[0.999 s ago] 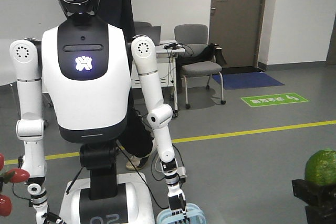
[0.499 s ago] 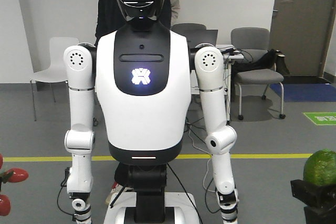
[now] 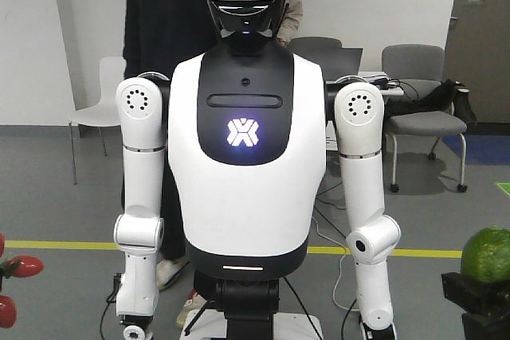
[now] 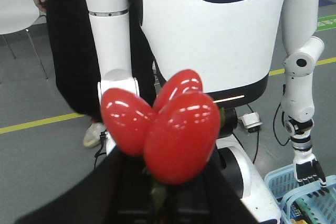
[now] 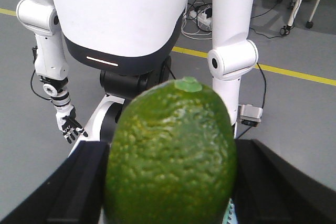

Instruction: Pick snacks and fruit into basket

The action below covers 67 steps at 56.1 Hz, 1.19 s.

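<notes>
A white humanoid robot [image 3: 245, 165] fills every view, a person in black [image 3: 163, 29] standing behind it. The left gripper [image 4: 157, 192] is clamped on glossy red fruit [image 4: 168, 124]; the right gripper [image 5: 168, 187] clasps the bumpy green fruit [image 5: 170, 156] between its black fingers. The left wrist view shows the blue basket [image 4: 286, 184] on the floor, just below the humanoid's hand

No words or numbers can be read; only a glowing white X-shaped logo [image 3: 241, 131] marks the humanoid's [image 3: 247, 220] chest.
</notes>
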{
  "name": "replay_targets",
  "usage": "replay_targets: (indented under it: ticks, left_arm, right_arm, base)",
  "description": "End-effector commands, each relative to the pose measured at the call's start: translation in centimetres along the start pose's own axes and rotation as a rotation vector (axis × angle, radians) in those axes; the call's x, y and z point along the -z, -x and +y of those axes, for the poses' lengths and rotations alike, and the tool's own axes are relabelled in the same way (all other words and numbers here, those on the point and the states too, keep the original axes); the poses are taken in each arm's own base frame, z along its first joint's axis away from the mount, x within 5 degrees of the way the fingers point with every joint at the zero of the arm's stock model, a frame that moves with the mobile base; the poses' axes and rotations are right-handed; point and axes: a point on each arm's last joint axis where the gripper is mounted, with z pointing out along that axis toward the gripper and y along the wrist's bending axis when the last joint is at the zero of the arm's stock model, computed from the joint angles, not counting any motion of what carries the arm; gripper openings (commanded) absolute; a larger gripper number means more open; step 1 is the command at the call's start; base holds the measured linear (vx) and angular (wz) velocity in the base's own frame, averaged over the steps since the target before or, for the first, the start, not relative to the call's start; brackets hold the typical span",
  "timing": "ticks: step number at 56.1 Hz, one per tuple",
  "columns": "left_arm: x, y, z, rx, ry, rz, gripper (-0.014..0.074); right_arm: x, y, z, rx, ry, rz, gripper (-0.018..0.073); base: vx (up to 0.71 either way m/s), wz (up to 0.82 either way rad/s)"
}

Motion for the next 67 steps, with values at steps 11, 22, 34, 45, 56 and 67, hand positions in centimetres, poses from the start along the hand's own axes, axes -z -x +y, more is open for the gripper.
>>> replay_targets:
  ticks: [11,22,34,45,56,67]
  left_arm:
    - [0.49,1.58,0.29,0.01,0.033,-0.103,0.0]
    - [0.49,1.58,0.29,0.01,0.033,-0.103,0.0]
    - [0.49,1.58,0.29,0.01,0.033,-0.103,0.0]
    - [0.49,1.58,0.29,0.01,0.033,-0.103,0.0]
    - [0.49,1.58,0.29,0.01,0.033,-0.103,0.0]
    - [0.49,1.58,0.29,0.01,0.033,-0.103,0.0]
  right_arm:
    - [0.74,1.62,-0.07,0.014,0.006,-0.12,-0.0008]
    - [0.74,1.62,-0.07,0.014,0.006,-0.12,-0.0008]
    - [0.74,1.62,-0.07,0.014,0.006,-0.12,-0.0008]
    - [0.74,1.62,-0.07,0.014,0.006,-0.12,-0.0008]
    - [0.74,1.62,-0.07,0.014,0.006,-0.12,-0.0008]
    - [0.74,1.62,-0.07,0.014,0.006,-0.12,-0.0008]
  base:
    - [0.09,0.0]
    - [0.05,0.0]
    - [0.01,0.0]
    - [0.0,0.0]
    - [0.0,0.0]
    - [0.0,0.0]
